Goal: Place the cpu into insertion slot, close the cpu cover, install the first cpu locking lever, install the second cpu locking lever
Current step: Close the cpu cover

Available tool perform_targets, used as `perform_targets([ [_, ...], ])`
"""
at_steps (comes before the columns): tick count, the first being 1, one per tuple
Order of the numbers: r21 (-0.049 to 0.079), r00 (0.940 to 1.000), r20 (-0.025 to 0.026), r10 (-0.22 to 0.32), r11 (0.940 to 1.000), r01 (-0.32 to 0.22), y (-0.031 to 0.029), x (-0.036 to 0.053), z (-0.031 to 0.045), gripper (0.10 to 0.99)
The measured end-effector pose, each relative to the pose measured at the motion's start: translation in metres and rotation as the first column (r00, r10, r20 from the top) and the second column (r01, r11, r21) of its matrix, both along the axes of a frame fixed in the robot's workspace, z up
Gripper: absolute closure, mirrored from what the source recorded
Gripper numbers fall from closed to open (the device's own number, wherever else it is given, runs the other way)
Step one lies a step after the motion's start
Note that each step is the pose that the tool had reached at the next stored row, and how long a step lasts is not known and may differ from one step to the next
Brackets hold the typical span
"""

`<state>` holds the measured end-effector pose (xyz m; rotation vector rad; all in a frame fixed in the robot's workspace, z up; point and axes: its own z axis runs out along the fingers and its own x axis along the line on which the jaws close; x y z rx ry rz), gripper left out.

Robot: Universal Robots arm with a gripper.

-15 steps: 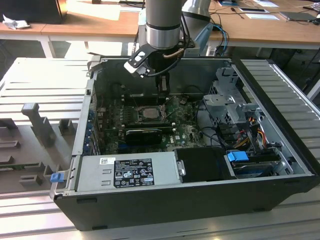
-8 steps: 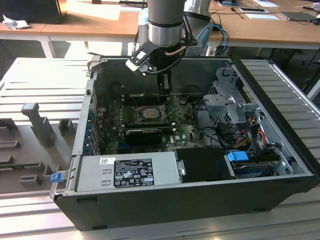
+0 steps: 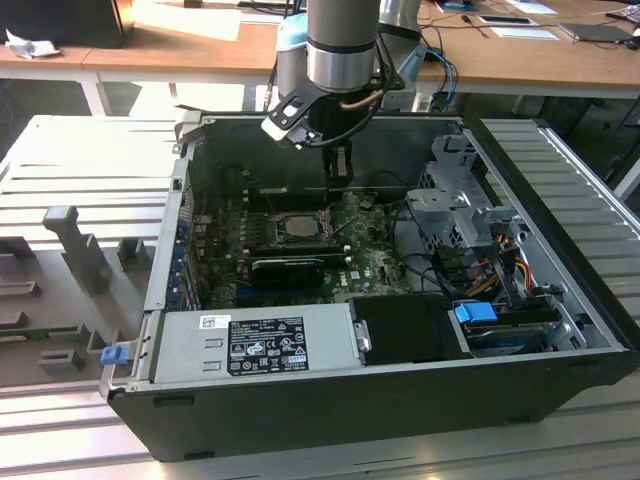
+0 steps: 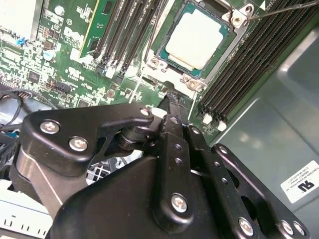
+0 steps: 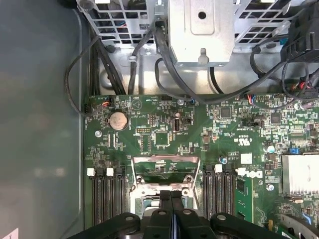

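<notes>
Exterior view: a silver-and-blue robot arm point(image 3: 340, 45) reaches down into an open black metal computer case point(image 3: 400, 400). Its black two-fingered gripper point(image 3: 340, 178) hangs low over the green motherboard point(image 3: 375, 262). The cpu point(image 3: 299, 226), a small flat square chip with a dull silver-grey top, lies in its socket close by, at about seven o'clock from the fingertips. A black rectangular card point(image 3: 287, 268) sits at six o'clock from the chip, and a grey power supply box with a black label point(image 3: 265, 345) lies further along the same line. A grey metal drive cage point(image 3: 455, 205) stands at three o'clock.

In the second wrist view the chip point(image 4: 199, 36) sits flat in the socket with its whole top bare, just beyond the gripper point(image 4: 172, 97). A thin metal lever rod point(image 4: 281, 10) slants away from one socket corner.

In the first wrist view the cpu cover point(image 5: 164, 160), a thin grey metal frame plate with a large square opening, stands raised between the black memory slots point(image 5: 107, 199). Green board shows through its opening. The gripper point(image 5: 171, 193) is at the foot of the cover, jaws pressed narrowly together. They pinch nothing.
</notes>
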<state>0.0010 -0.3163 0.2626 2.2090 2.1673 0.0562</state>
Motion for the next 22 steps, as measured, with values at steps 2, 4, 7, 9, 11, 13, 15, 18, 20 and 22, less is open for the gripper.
perform_targets([
  [2,0.0,1.0,0.0002,0.0,1.0,0.0,0.0001,0.0003,0.0031,0.98],
  [4,0.001,1.0,0.0003,0.0,1.0,0.0,0.0001,0.0037,0.0039,0.98],
  [7,0.0,1.0,0.0001,0.0,1.0,0.0,0.0001,0.0108,0.0042,0.98],
  [9,0.0,1.0,0.0002,0.0,1.0,0.0,0.0001,0.0131,0.0042,0.98],
  [11,0.0,1.0,0.0002,0.0,1.0,0.0,0.0001,0.0182,0.0042,0.98],
  [13,0.0,1.0,0.0002,0.0,1.0,0.0,0.0001,0.0205,0.0042,0.98],
  [15,0.0,1.0,0.0002,0.0,1.0,0.0,0.0001,0.023,0.0042,0.98],
  [18,0.0,1.0,0.0001,0.0,1.0,0.0,0.0001,0.0258,0.0042,0.98],
  [20,0.0,1.0,0.0002,0.0,1.0,0.0,0.0001,0.0294,0.0042,0.98],
  [22,0.0,1.0,0.0001,0.0,1.0,0.0,0.0001,0.0336,0.0042,0.98],
])
